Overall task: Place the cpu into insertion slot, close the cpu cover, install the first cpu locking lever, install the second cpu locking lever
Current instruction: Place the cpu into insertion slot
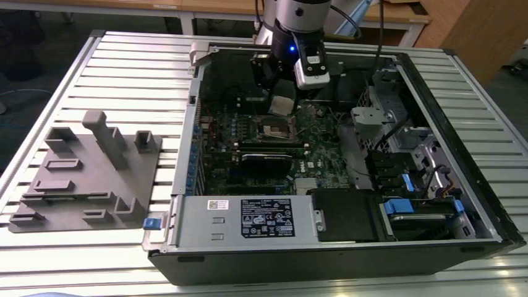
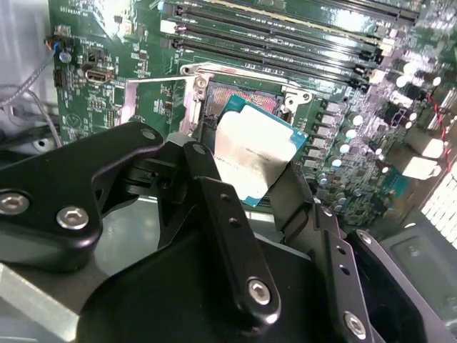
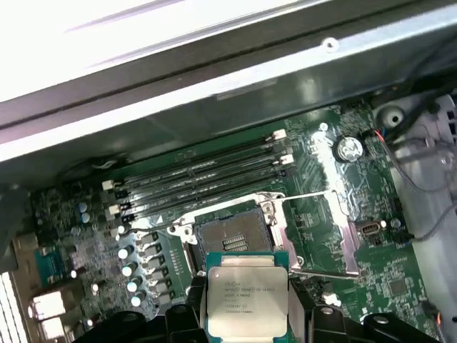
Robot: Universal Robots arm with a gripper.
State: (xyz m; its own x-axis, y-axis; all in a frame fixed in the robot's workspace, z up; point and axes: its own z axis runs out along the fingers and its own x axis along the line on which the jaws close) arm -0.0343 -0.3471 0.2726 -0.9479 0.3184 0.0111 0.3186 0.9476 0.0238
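Observation:
My gripper (image 1: pixel 285 99) is shut on the cpu (image 1: pixel 283 106), holding it by two opposite edges a little above the green motherboard inside the open computer case. In both wrist views the cpu (image 2: pixel 253 153) (image 3: pixel 246 293) has a silver top and a teal rim, and it hangs tilted over the near side of the insertion slot (image 2: pixel 239 100) (image 3: pixel 232 232). The slot (image 1: pixel 279 128) lies open with its dark contact field bare. The cpu cover (image 3: pixel 344 232) (image 2: pixel 128 100) is swung up and back beside the slot. Black fingers (image 2: pixel 207 189) flank the chip.
Long memory slots (image 3: pixel 200 175) run just beyond the socket. The case walls (image 1: pixel 194 117) ring the board, with the power supply (image 1: pixel 247 218) and drive bays (image 1: pixel 412 207) at the front. A grey fixture plate (image 1: pixel 83 176) lies at the exterior view's left.

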